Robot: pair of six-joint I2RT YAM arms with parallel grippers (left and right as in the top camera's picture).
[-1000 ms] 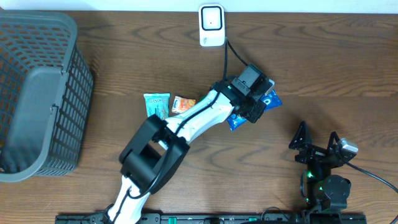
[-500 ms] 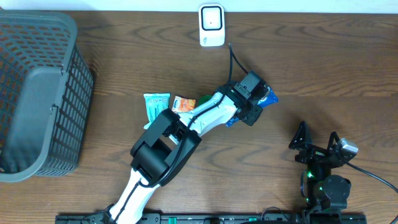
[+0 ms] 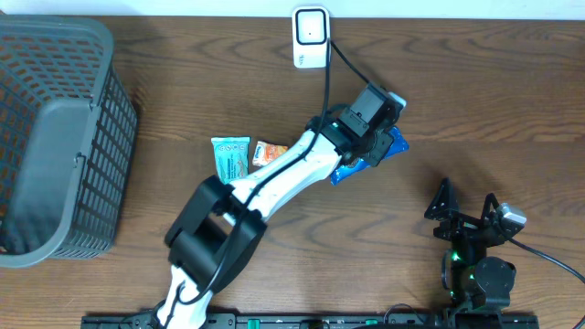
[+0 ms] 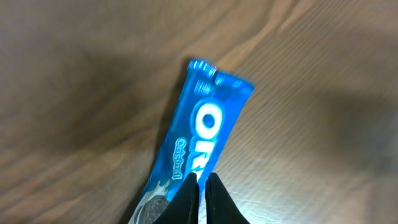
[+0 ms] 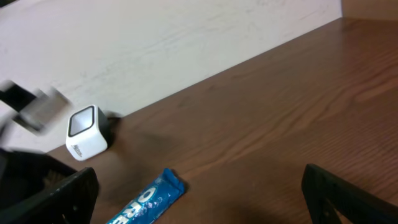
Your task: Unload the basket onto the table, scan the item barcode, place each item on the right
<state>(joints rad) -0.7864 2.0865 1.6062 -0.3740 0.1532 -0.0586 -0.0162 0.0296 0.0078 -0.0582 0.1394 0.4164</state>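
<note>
A blue Oreo packet (image 4: 208, 118) is the item; its far end points up in the left wrist view, with wood grain behind it. My left gripper (image 4: 200, 178) is shut over the packet's near part, its black fingertips together over the wrapper. From overhead, the left gripper (image 3: 370, 119) sits right of centre with the Oreo packet (image 3: 391, 144) poking out beneath it. The white scanner (image 3: 311, 37) stands at the table's far edge. My right gripper (image 3: 467, 217) rests near the front right, open and holding nothing. In the right wrist view the Oreo packet (image 5: 152, 198) is below the scanner (image 5: 86, 132). No barcode shows.
A teal snack packet (image 3: 230, 154) and an orange one (image 3: 269, 152) lie left of the left arm. A large grey mesh basket (image 3: 101, 137) fills the left side. The left arm's black cable (image 3: 336, 62) runs down toward the left gripper.
The left gripper dipped toward the front and then swung back toward the scanner. The right arm has stayed still.
</note>
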